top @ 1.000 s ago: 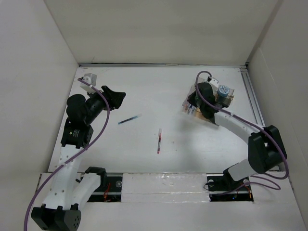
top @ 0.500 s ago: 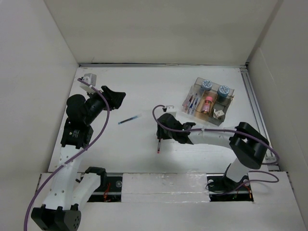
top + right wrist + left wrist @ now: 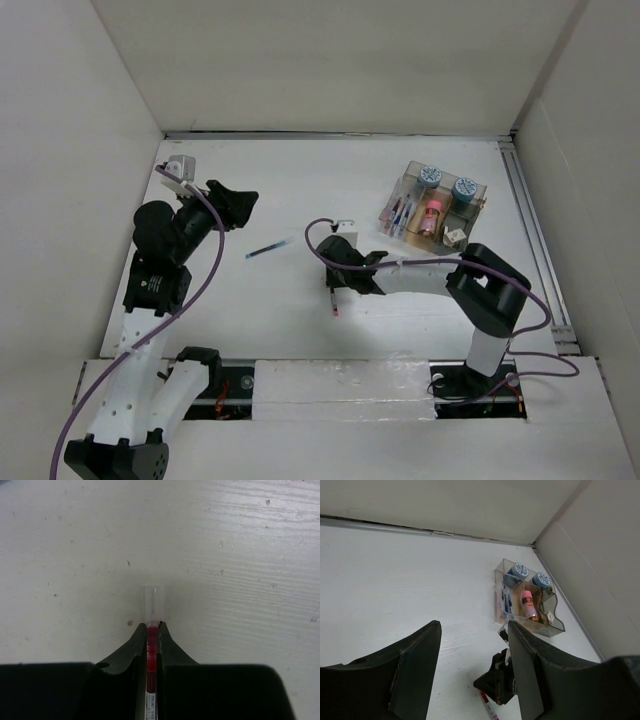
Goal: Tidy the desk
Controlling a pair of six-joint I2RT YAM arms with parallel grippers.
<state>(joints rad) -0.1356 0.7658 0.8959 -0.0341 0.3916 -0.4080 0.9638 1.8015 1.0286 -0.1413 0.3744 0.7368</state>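
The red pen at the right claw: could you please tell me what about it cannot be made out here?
- Right wrist: pen barrel mostly hidden by fingers of the right claw; label print too small.
- Top: the claw covers all but one end.
- Left wrist: cut off by the bottom edge.

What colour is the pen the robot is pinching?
Red pen, clear cap; the right wrist view shows it best.

A red pen (image 3: pixel 151 652) is being pinched between the two black fingers of the right gripper (image 3: pixel 152 632). Its clear cap (image 3: pixel 152 602) is being held out past the fingertips, pointing away from the camera. Beneath, the white desk (image 3: pixel 240 555) is being shown, faintly grained and dotted with small specks.
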